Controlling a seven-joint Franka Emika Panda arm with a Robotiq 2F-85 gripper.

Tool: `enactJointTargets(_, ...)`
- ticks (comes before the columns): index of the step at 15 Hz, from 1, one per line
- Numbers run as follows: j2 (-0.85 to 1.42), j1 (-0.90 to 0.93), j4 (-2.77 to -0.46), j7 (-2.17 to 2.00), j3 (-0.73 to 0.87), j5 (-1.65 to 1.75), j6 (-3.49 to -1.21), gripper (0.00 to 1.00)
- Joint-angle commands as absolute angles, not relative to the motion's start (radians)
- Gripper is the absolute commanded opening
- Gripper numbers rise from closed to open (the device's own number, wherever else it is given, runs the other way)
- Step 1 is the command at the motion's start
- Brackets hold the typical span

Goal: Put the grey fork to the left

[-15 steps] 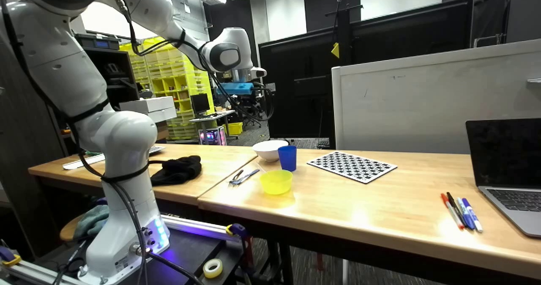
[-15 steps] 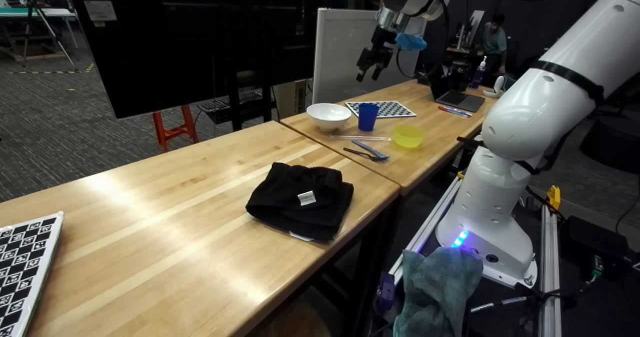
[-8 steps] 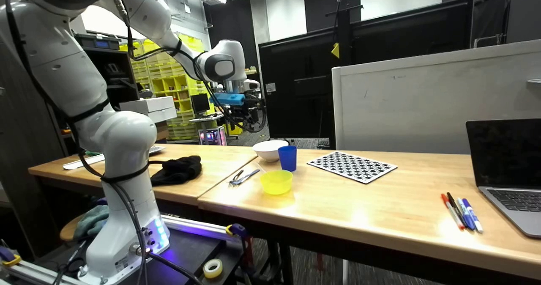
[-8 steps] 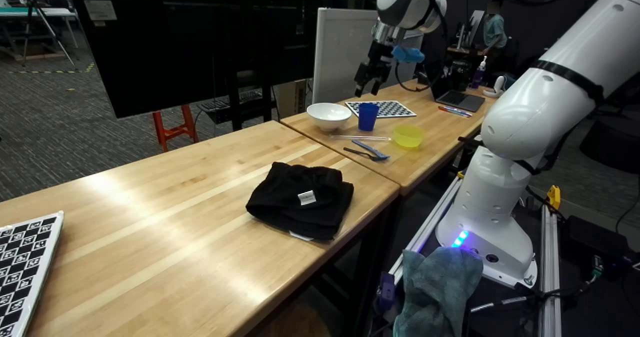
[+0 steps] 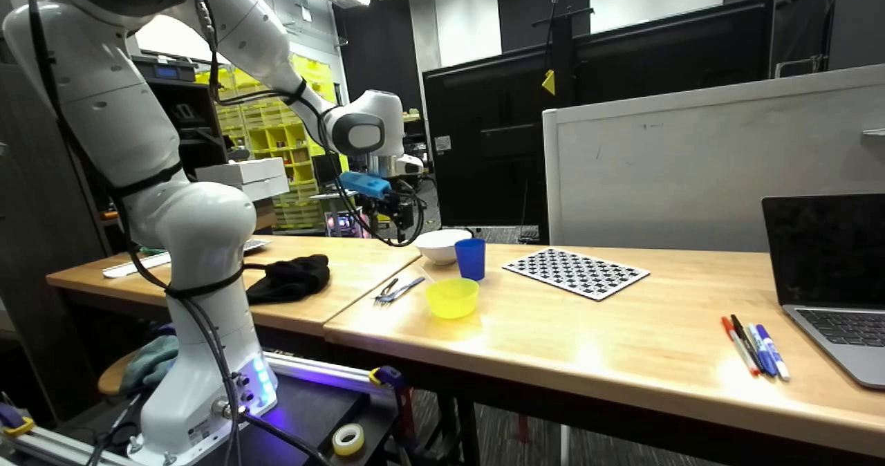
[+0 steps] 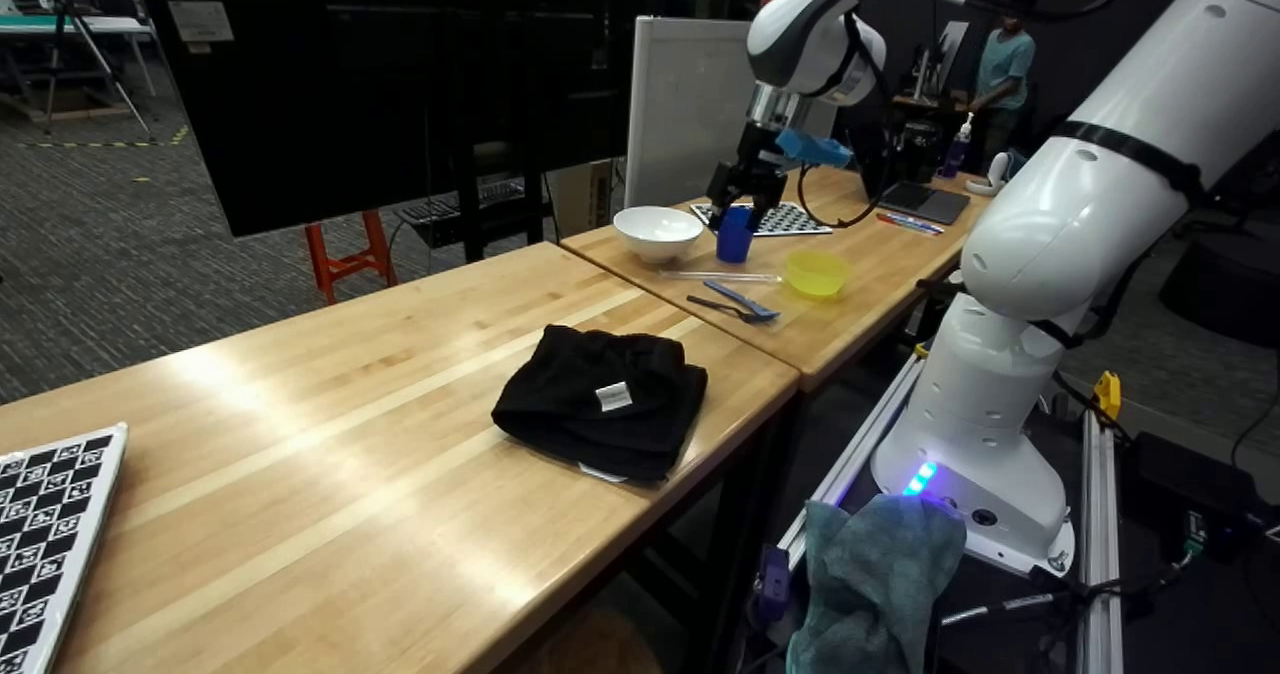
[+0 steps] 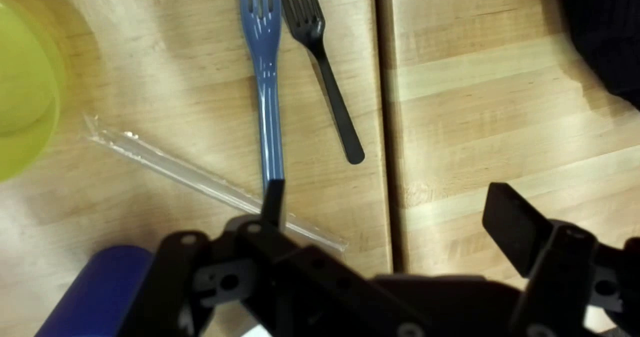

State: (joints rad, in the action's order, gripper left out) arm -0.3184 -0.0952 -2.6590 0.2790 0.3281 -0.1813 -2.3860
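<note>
The grey fork, blue-grey in tone, lies flat on the table in the wrist view with its tines at the top. It also shows in both exterior views. A black fork lies close beside it, tines nearly touching. My gripper is wide open with nothing between its fingers. In the wrist view one finger overlaps the end of the grey fork's handle and hides it. In both exterior views the gripper hangs above the table, apart from the forks.
A clear plastic strip lies by the grey fork's handle. A yellow bowl, blue cup and white bowl stand nearby. A seam divides the two tables. A folded black cloth lies to one side of it.
My gripper has come down toward the table in both exterior views, and the wrist has turned a little. The forks, bowls and cup have not moved.
</note>
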Motion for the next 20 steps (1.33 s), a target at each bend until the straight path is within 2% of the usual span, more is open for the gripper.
enactJointTargets(1,-0.271,-0.124,-2.652,0.262,0.323,-0.231,-2.386,1.0)
enactJointTargets(20,0.069,-0.186,-2.483,0.163,0.27,-0.212,-2.37,1.0)
